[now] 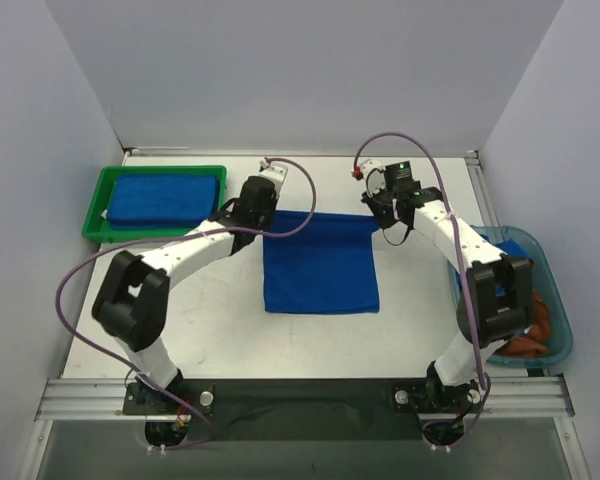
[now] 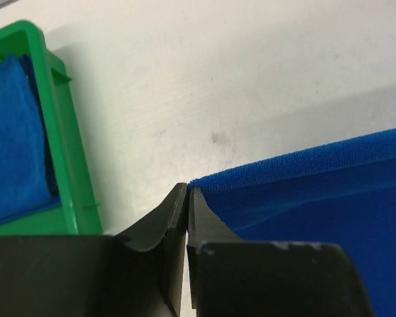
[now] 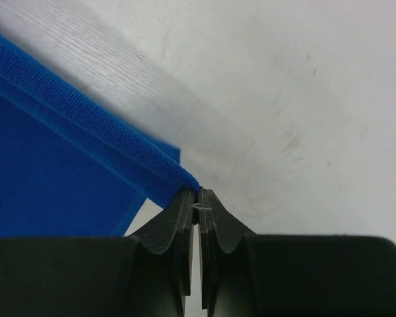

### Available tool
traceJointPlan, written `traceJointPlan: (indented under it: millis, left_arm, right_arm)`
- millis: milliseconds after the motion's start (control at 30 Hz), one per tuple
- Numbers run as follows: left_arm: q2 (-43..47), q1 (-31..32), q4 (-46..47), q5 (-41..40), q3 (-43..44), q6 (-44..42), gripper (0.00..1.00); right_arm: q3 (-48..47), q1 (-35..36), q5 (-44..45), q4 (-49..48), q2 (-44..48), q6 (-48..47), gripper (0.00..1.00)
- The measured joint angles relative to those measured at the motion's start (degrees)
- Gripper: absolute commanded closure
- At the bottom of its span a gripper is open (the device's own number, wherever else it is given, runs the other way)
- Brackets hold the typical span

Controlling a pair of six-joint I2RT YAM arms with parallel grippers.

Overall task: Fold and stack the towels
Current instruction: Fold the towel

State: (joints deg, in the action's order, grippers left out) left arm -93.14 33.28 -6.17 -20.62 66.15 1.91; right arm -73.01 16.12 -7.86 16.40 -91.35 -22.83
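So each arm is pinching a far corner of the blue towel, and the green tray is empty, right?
Not empty: the top view shows a folded blue towel in the green tray. The left gripper and right gripper do each pinch a far corner of the spread towel.

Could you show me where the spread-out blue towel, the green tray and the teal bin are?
spread blue towel [image 1: 320,270]: top view, its middle.
green tray [image 1: 160,170]: top view, far rim.
teal bin [image 1: 556,300]: top view, right wall.
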Motion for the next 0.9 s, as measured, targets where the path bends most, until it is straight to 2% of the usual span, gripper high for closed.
traceJointPlan:
  millis: [200, 333, 633, 900]
  left_arm:
    - [-14.75, -1.95, 3.48, -0.07, 14.32, -1.84, 1.00]
    - [-18.21, -3.54, 5.77, -0.02, 18.12, -2.40, 1.00]
    - [-18.58, -4.46, 8.66, 0.74, 14.84, -2.38, 1.00]
    - [-11.37, -4.44, 8.50, 3.48, 5.84, -0.52, 1.00]
  right_arm:
    - [-4.61, -1.14, 1.86, -4.83, -12.50, -1.97, 1.00]
    - [-7.15, -1.81, 2.73, -9.09, -14.97, -3.17, 1.00]
    - [-6.21, -1.90, 2.89, -14.16, -15.17, -3.76, 1.00]
    - [1.01, -1.09, 1.55, -14.32, -9.42, -1.53, 1.00]
